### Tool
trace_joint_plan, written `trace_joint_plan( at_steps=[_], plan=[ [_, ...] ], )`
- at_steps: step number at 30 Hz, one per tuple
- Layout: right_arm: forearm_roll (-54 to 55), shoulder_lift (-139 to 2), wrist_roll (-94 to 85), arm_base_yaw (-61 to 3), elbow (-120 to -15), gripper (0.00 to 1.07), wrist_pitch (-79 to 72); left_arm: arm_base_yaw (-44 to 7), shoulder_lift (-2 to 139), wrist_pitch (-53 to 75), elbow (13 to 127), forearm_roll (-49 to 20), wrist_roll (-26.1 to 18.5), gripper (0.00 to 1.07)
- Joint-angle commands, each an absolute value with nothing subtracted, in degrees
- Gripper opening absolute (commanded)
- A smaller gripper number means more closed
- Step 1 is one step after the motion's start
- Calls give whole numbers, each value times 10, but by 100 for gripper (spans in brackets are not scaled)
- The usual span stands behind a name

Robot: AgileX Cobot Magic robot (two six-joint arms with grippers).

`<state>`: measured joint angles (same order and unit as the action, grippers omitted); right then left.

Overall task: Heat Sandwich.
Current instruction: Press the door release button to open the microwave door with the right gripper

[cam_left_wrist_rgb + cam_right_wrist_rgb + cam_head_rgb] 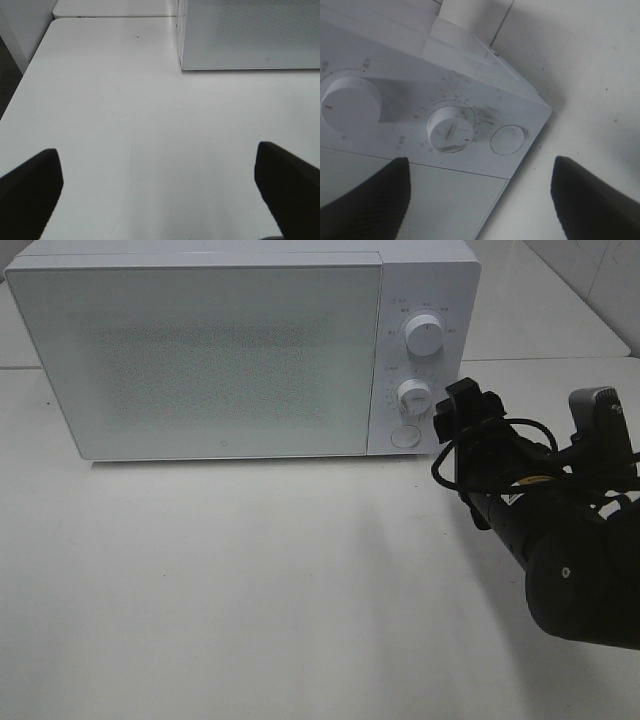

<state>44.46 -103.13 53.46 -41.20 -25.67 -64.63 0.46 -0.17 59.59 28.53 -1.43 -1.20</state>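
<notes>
White microwave [200,350], door shut, on a tabletop [250,590]. Sandwich out of sight, probably inside. Right gripper [480,200], fingers [370,195] spread and empty, faces the lower knob [451,130]; next, grip and turn it. Left gripper [160,195] wide, empty.

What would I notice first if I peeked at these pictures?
A big white microwave with its door shut fills the back of the white table. Next you'd spot the black right gripper, jaws open, close to the lower knob on the microwave's control panel at its right end.
</notes>
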Motion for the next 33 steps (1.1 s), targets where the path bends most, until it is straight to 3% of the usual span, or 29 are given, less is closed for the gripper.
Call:
trace_joint_plan(
  at_steps=[1, 8, 12, 20, 23, 33],
  plan=[
    [436, -1031, 618, -414, -261, 73, -650, 6, -17, 594, 284, -15, -12, 100],
    [436, -1031, 737, -414, -261, 64, -650, 6, -17, 594, 284, -15, -12, 100],
    [436, -1031, 778, -414, -261, 52, -649, 6, -17, 594, 284, -15, -12, 100],
    [437, -1031, 780, -414, -261, 6, -613, 6, -17, 594, 284, -15, -12, 100],
    [432, -1031, 782, -414, -261, 0, -604, 6, -17, 594, 284, -15, -12, 100],
    [410, -1043, 802, -413, -263, 0, -592, 6, -17, 594, 284, -15, -12, 100]
  ],
)
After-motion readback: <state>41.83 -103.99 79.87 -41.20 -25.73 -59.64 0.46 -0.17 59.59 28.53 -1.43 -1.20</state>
